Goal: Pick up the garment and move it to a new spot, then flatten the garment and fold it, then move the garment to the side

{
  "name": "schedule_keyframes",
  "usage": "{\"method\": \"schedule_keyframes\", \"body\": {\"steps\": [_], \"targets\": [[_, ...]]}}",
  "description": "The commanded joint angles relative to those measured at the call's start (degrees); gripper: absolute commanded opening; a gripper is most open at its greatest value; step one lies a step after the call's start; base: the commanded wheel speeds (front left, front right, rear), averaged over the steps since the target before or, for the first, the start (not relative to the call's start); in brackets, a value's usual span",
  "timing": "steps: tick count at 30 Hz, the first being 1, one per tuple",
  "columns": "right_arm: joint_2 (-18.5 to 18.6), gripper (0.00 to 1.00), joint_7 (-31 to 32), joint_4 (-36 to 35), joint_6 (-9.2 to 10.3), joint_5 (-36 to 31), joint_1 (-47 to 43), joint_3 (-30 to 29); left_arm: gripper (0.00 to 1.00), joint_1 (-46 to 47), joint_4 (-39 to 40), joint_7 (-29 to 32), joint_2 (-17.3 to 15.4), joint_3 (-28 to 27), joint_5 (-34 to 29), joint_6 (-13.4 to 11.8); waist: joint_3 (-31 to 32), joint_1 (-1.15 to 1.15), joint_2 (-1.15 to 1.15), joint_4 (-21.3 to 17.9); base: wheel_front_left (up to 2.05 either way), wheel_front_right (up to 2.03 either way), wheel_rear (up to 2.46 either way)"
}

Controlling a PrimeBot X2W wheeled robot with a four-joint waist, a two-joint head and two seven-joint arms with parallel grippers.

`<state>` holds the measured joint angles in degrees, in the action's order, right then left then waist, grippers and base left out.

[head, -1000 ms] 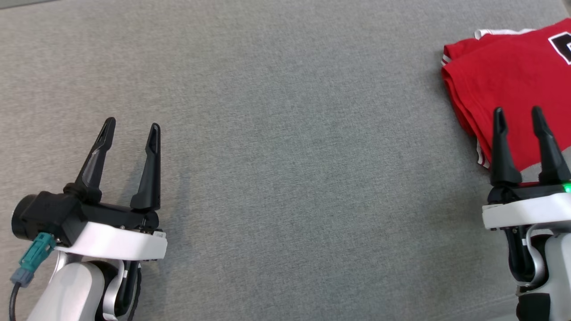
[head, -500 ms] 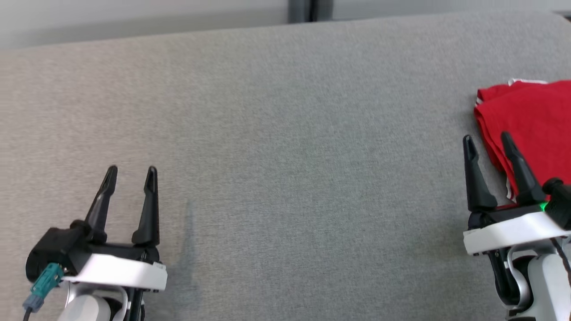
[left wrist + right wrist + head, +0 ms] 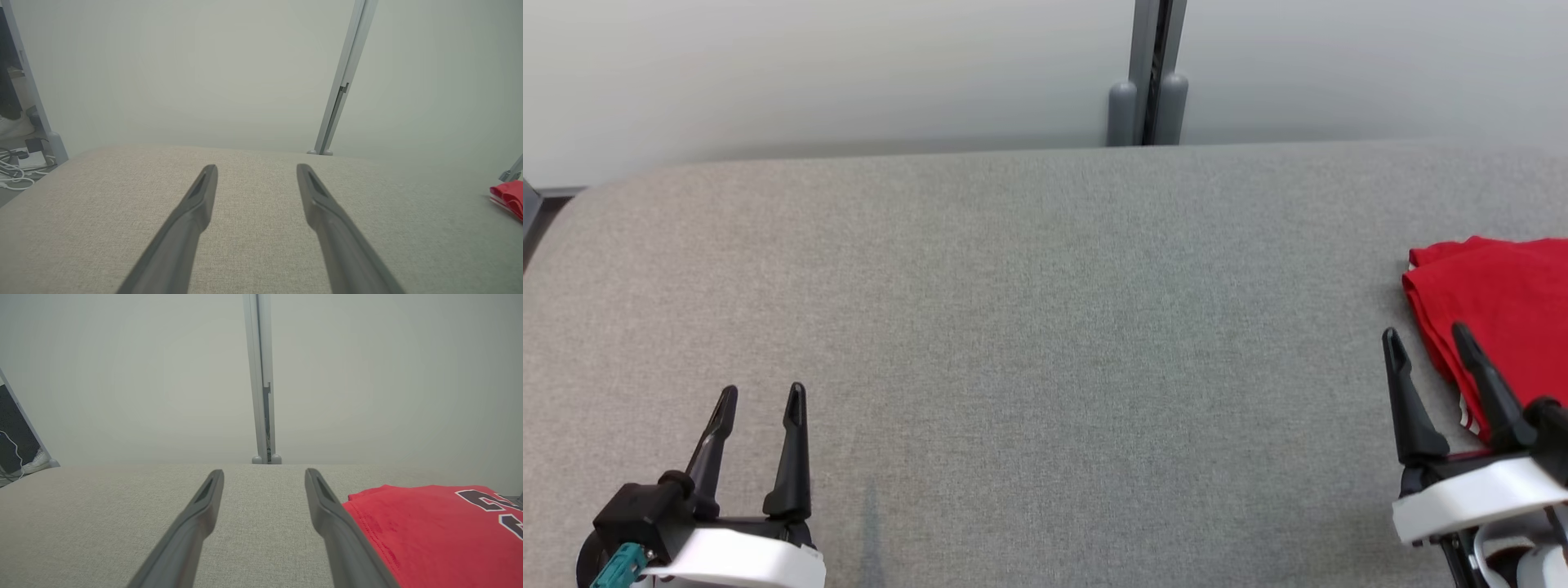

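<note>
A broad grey woven-fabric work surface [image 3: 1045,343] lies before you, reaching from the rounded far corner on your left to the right edge of the head view. Behind its far edge stands a pale, plain panelled wall [image 3: 809,73].

The folded red cloth garment [image 3: 1515,294] lies at the far right of the surface and is cut off by the edge of the head view. In the right wrist view its top face carries dark lettering outlined in white, and the head view shows a strip of white-striped trim on its near left edge.

Your left gripper [image 3: 763,390] sits at the lower left over bare fabric, well apart from the garment. Its two long dark fingers are spread wide with nothing between them.

Your right gripper [image 3: 1426,331] sits at the lower right, also spread wide and holding nothing. Its left finger stands over bare fabric just beside the garment's left edge. Its right finger overlaps that edge in both the head and the right wrist view, though you cannot tell whether it touches the cloth.

A slim grey metal post [image 3: 1147,65] splits the wall, and its foot stands at the surface's far edge.

In the left wrist view, loose white cables [image 3: 12,173] lie on the floor beyond the surface's left end.
</note>
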<state>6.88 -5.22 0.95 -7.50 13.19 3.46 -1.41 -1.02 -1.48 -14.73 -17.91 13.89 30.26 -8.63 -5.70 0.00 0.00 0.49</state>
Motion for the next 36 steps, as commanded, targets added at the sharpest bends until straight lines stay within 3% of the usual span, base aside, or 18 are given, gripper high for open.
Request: {"method": "schedule_keyframes", "body": {"steps": [1, 16, 36], "targets": [[-0.1, 1.0, 0.5, -0.63, 0.02, -0.31, -1.32, -0.25, 1.0, -0.85, -0.15, -0.07, -0.43, -0.03, 0.25, 0.11, 1.57, 0.0, 0.0, 0.34, 0.0, 0.0, 0.0], [-1.3, 1.0, 3.54, -5.17, 0.02, -1.23, -7.8, -0.89, 1.0, -4.67, -0.04, 0.93, -0.88, 1.0, 1.51, 0.27, 5.81, 0.0, 0.0, 0.6, 0.0, 0.0, 0.0], [-2.37, 1.0, 4.09, -7.02, 0.02, -1.75, -9.17, -3.05, 1.0, -4.32, 0.75, 1.39, -1.76, 1.27, 1.44, -0.58, 5.61, 0.0, 0.0, 0.54, 0.0, 0.0, 0.0]]}}
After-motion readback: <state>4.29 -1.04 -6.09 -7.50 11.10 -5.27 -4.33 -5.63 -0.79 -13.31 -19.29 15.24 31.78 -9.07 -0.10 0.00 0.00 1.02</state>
